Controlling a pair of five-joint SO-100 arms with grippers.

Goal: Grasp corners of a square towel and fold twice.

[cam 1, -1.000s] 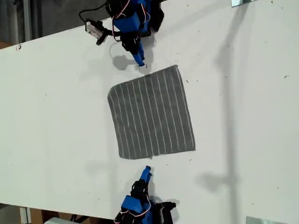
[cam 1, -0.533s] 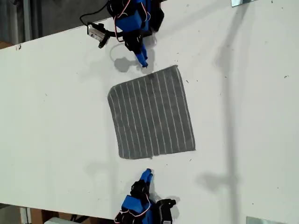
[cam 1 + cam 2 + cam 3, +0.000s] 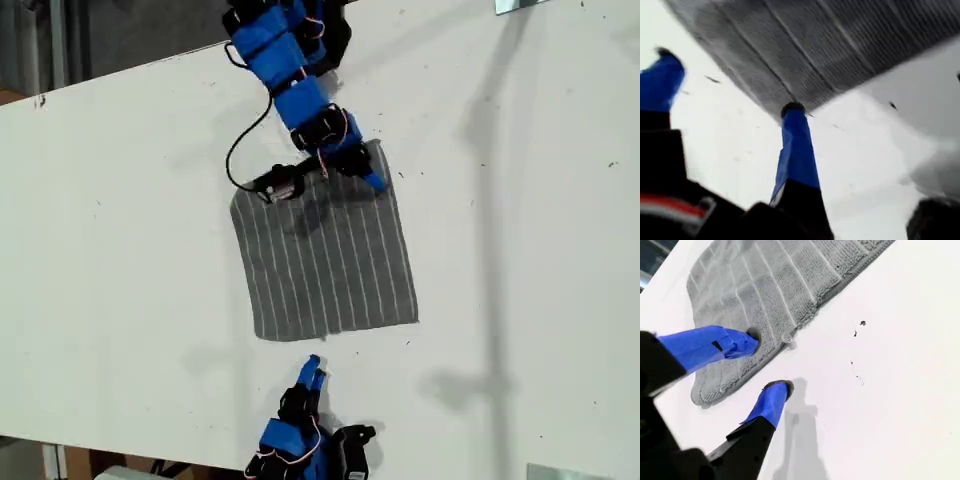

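The towel lies flat and unfolded on the white table, grey with thin white stripes, all four corners out. My first gripper reaches over the towel from its far edge in the exterior view and hangs above the cloth close to the corner at that view's upper right. In the first wrist view, which is blurred, the gripper has its fingers spread wide with nothing between them, one fingertip right at the towel's corner and the other off over bare table. My second gripper sits just off the towel's opposite edge, apart from the cloth in the exterior view. In the second wrist view, this gripper has its fingers parted and empty: one fingertip shows against the towel's hem, the other over the table beside it, with a rounded corner of the towel nearby.
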